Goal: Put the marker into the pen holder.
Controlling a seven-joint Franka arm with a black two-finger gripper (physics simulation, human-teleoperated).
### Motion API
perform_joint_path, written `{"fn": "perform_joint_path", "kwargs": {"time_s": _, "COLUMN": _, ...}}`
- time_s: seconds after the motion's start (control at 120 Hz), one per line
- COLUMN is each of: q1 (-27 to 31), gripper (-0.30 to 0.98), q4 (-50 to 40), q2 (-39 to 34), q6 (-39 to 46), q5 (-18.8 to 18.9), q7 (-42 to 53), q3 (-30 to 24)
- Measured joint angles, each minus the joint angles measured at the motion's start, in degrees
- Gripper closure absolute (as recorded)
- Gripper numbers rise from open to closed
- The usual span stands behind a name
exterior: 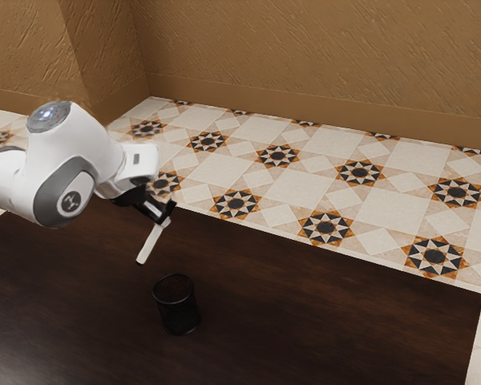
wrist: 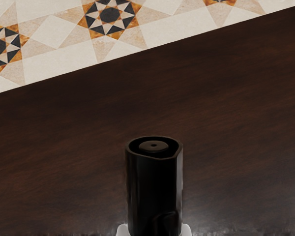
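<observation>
Your marker hangs slanted from the closed grip

Your arm (exterior: 88, 172) reaches in from the exterior view's left, its hand tipped so the gripper (exterior: 167, 214) slants downward toward the exterior view's right. You have the fingers closed on the marker (exterior: 151, 243) near its upper end, only as far apart as its thickness. Its white body slopes down to the exterior view's left, clear of the upright black pen holder (exterior: 178, 311) on the dark table (exterior: 329, 313).
</observation>
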Motion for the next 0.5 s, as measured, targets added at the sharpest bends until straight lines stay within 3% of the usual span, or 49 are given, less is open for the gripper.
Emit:
{"fn": "perform_joint_path", "kwargs": {"time_s": 0.258, "q1": -0.03, "gripper": 0.76, "q4": -14.48, "q2": -16.22, "q6": 12.89, "q5": -3.73, "q7": 0.73, "q3": -8.99}}
{"fn": "perform_joint_path", "kwargs": {"time_s": 0.367, "q1": -0.04, "gripper": 0.77, "q4": -17.63, "q2": -17.67, "q6": 16.36, "q5": -7.33, "q7": 1.21, "q3": -13.34}}
{"fn": "perform_joint_path", "kwargs": {"time_s": 0.5, "q1": 0.12, "gripper": 0.77, "q4": -17.9, "q2": -14.09, "q6": 18.69, "q5": -9.34, "q7": 1.82, "q3": -14.29}}
